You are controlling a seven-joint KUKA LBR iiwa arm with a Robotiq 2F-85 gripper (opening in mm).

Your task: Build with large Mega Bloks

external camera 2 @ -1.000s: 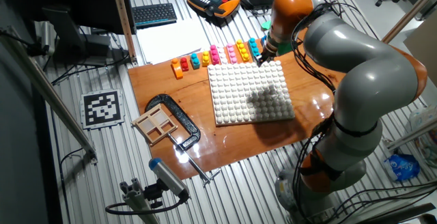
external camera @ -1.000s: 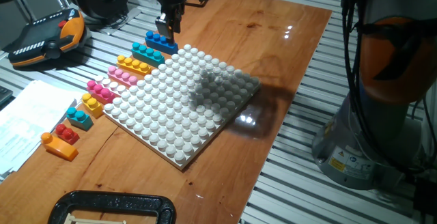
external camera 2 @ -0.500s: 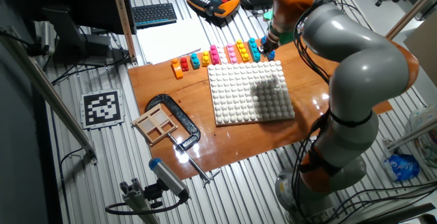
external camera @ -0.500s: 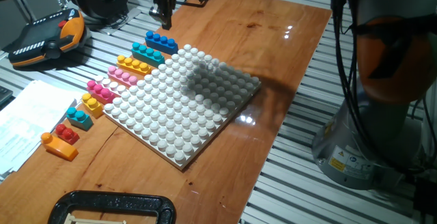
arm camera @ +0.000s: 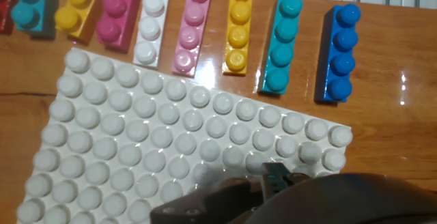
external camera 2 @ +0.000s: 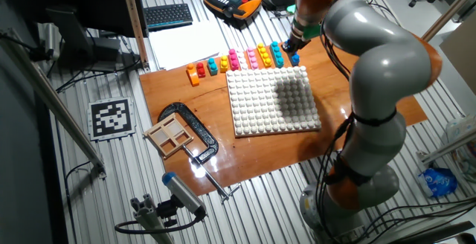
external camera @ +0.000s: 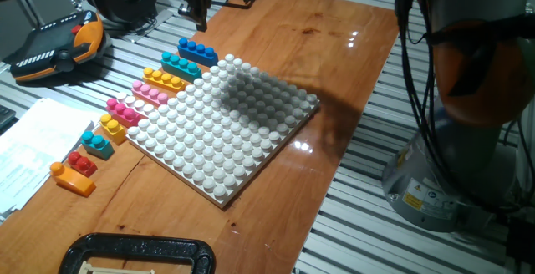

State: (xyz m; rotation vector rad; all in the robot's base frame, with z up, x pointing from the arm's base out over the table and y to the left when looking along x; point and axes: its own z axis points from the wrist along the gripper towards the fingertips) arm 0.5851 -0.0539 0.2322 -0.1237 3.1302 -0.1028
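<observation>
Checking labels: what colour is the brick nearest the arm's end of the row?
Blue, clearest in the hand view.

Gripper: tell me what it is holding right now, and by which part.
Nothing is held. The gripper hangs above the table with no brick in it, and the blue four-stud plastic brick lies untouched in the row beside the white studded baseplate.

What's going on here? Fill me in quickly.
A single robot arm is set up to build with Mega Bloks. Its gripper hangs in the air near the blue brick, which ends a row of coloured bricks lying beside the white baseplate. No brick shows in the gripper, and nothing is stacked on the baseplate yet.
</observation>
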